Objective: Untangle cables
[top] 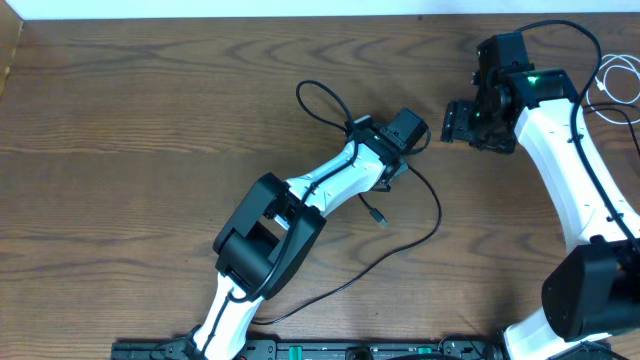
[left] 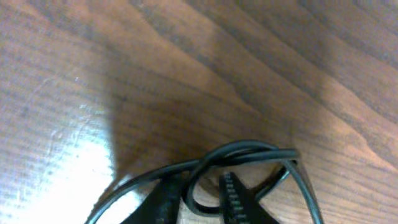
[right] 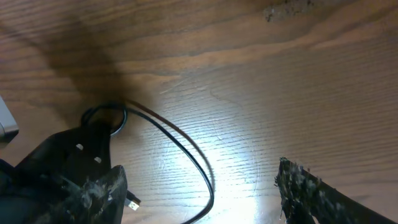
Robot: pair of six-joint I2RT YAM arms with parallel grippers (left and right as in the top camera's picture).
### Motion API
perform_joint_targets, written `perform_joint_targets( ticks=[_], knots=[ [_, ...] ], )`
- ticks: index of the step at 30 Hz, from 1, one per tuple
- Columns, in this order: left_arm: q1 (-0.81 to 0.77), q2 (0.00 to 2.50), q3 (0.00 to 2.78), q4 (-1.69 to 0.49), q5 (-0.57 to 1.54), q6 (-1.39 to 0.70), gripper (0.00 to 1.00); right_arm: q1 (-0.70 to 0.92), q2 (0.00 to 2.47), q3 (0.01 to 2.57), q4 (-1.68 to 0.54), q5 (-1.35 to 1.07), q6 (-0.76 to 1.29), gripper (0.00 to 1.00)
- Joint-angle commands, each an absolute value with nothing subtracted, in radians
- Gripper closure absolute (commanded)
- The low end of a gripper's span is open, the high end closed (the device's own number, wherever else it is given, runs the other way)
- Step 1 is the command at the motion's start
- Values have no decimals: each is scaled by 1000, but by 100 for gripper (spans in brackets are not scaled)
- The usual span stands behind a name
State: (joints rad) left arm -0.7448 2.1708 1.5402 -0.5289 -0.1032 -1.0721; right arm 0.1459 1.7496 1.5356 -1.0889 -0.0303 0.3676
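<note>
A thin black cable (top: 436, 210) loops at the table's middle and trails toward the front edge. Its small plug (top: 378, 215) lies beside the left arm. My left gripper (top: 358, 128) is closing on a loop of this cable, which shows between the fingers in the left wrist view (left: 249, 149); the gripper there (left: 199, 196) sits just above the wood. My right gripper (top: 455, 122) is open and empty to the right of it. In the right wrist view its fingers (right: 202, 186) straddle the black cable (right: 186, 146) and the plug (right: 132, 201) from above.
A white cable (top: 622, 80) lies coiled at the far right edge, behind the right arm. The wooden table (top: 120, 150) stretches to the left. The arm bases stand along the front edge.
</note>
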Motion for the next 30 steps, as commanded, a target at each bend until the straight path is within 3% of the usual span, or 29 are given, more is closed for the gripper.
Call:
perform_joint_targets(
  ticks=[1, 5, 11, 16, 23, 30],
  knots=[
    [-726, 2206, 1554, -530, -125, -1079, 90, 151, 1753, 1527, -1093, -29, 342, 27],
    [-714, 2212, 1553, -532, -129, -1040, 93, 152, 1753, 1527, -1093, -32, 343, 27],
    [-688, 2147, 1554, -522, -45, -764, 93, 147, 1753, 1527, -1068, -157, 310, 28],
    [-602, 2022, 1554, -503, 429, -559, 93, 147, 1753, 1527, -1018, -300, 264, 28],
    [-503, 1964, 1554, -537, 785, -489, 93, 143, 1753, 1527, -1002, -382, 200, 28],
    [-478, 1964, 1553, -581, 700, -486, 92, 147, 1753, 1527, -986, -546, 65, 28]
  ],
)
